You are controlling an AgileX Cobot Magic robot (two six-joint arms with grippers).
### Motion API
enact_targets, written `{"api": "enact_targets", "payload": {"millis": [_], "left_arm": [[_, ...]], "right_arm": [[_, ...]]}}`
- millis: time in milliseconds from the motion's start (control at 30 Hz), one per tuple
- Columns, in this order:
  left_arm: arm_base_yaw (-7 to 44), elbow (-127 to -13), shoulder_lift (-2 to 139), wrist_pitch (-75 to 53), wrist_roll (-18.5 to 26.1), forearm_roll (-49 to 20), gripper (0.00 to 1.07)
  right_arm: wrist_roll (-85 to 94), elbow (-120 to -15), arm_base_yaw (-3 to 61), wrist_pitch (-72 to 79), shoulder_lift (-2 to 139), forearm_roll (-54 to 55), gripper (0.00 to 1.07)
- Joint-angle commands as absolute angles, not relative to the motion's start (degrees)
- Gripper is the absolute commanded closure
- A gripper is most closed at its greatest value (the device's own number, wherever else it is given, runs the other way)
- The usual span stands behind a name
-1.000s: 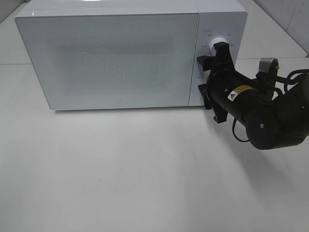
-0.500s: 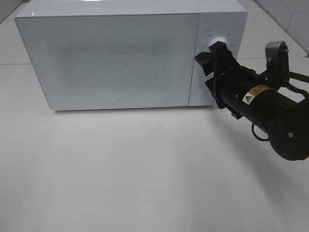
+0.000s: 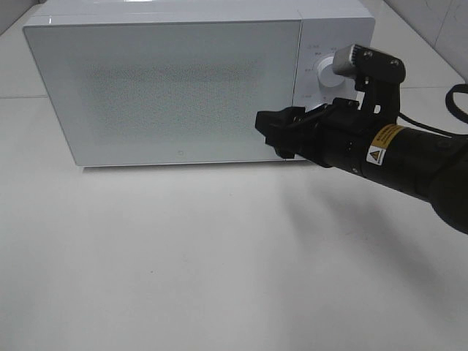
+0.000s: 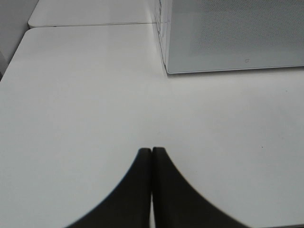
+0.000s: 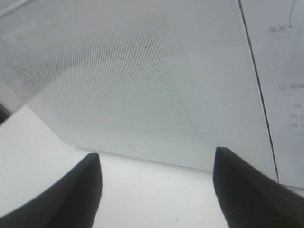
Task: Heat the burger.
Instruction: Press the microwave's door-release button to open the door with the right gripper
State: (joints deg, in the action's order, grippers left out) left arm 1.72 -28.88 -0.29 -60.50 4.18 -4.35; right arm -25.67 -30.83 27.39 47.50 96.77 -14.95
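The right fingers, spread and empty, hover at 5 o'clock of the shut microwave door; burger unseen; left fingers pressed together.

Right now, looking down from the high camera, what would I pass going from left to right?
Microwave door → right gripper, fingers open, in front of the door's lower right corner → white control dial → yellow warning label → black arm.
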Motion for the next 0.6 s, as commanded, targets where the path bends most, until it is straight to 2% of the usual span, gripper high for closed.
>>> {"api": "enact_targets", "payload": {"millis": [33,100,200,233,300,400,467,567,600], "left_arm": [[1.66,-28.65,-1.43,-59.59,3.78,-4.3,1.06],[1.66,-28.65,-1.43,-59.59,3.78,-4.3,1.06],[1.66,-28.65,-1.43,-59.59,3.78,-4.3,1.06],[1.66,-28.65,-1.43,-59.59,3.78,-4.3,1.06],[1.66,-28.65,-1.43,-59.59,3.78,-4.3,1.06],[1.66,-28.65,-1.43,-59.59,3.78,-4.3,1.06],[1.66,-28.65,-1.43,-59.59,3.78,-4.3,1.06],[1.66,-28.65,-1.43,-59.59,3.78,-4.3,1.06],[1.66,-28.65,-1.43,-59.59,3.78,-4.3,1.06]], "right_arm": [[-18.05,-32.14,27.16,36.33,93.56,-19.14,0.49],[-17.7,-32.72,27.16,33.58,92.93,-19.94,0.5],[-18.11,-36.5,27.16,19.25,91.21,-23.38,0.52],[-18.11,-36.5,27.16,19.25,91.21,-23.38,0.52],[-18.33,-40.16,27.16,7.28,90.76,-23.2,0.52],[-18.33,-41.65,27.16,2.64,90.76,-22.98,0.52],[-18.16,-47.21,27.16,-12.26,90.76,-20.51,0.52],[-17.53,-48.7,27.16,-15.64,90.76,-19.88,0.52],[-16.16,-51.17,27.16,-20.97,90.76,-19.25,0.52]]}}
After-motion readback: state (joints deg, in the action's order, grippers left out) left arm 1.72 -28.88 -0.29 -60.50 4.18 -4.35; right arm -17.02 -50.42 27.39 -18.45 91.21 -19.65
